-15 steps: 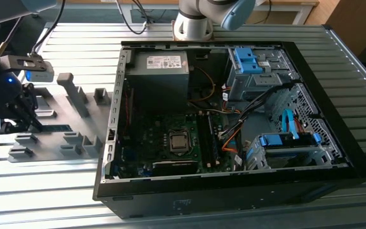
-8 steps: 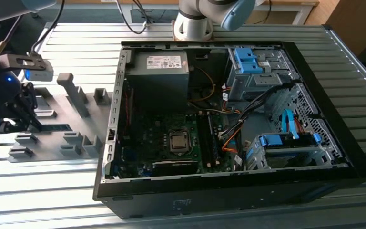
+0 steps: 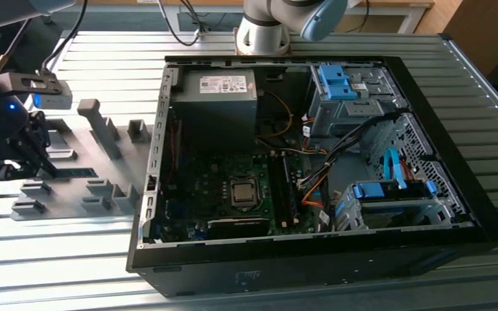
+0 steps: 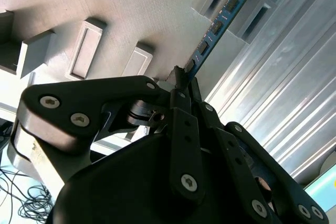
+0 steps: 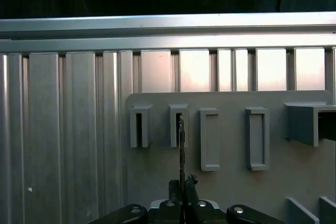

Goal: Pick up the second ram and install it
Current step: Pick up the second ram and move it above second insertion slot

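Note:
The second ram [image 4: 216, 24] is a thin blue-green strip with small black chips, standing on edge with its far end between two grey holder blocks [image 4: 247, 3]. In the first wrist view the second ram [image 5: 181, 145] appears edge-on, reaching up to a holder slot. My gripper [image 4: 182, 80] is pinched shut on the strip's near end, one black finger on each side. In the exterior view the gripper [image 3: 34, 167] is low over the grey holder plate [image 3: 76, 194], at the view's left, with the second ram [image 3: 76, 172] lying dark beside it.
The open black PC case [image 3: 318, 259] lies on the exterior view's right of the holder plate, its motherboard [image 3: 231, 194] facing up with black slot rails [image 3: 287, 188] beside the processor socket. Tall grey posts [image 3: 102, 133] rise from the plate. The ribbed metal table [image 3: 59, 272] runs beneath everything.

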Action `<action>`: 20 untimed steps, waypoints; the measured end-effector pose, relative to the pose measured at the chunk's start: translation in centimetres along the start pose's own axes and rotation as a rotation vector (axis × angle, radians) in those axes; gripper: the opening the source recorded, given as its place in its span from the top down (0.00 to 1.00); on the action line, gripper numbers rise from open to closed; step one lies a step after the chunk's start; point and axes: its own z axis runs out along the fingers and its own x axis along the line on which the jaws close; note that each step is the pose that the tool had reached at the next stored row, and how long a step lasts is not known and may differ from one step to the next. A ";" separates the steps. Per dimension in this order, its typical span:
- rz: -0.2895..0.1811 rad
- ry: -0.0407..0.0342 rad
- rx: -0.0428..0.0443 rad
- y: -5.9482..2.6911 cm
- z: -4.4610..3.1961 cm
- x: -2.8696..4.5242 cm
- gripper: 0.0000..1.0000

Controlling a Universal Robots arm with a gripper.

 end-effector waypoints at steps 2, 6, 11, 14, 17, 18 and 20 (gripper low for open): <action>0.000 0.0001 0.0000 0.00 -0.03 0.00 0.86; 0.000 0.0000 0.0000 0.00 -0.12 0.00 0.86; 0.000 -0.0001 0.0002 -0.01 -0.26 0.00 0.86; 0.000 0.0000 -0.0001 -0.01 -0.34 0.00 0.86; 0.000 -0.0001 0.0000 -0.01 -0.41 0.00 0.86; 0.000 0.0000 0.0000 -0.01 -0.44 0.00 0.86; 0.000 0.0000 -0.0001 -0.01 -0.50 0.00 0.86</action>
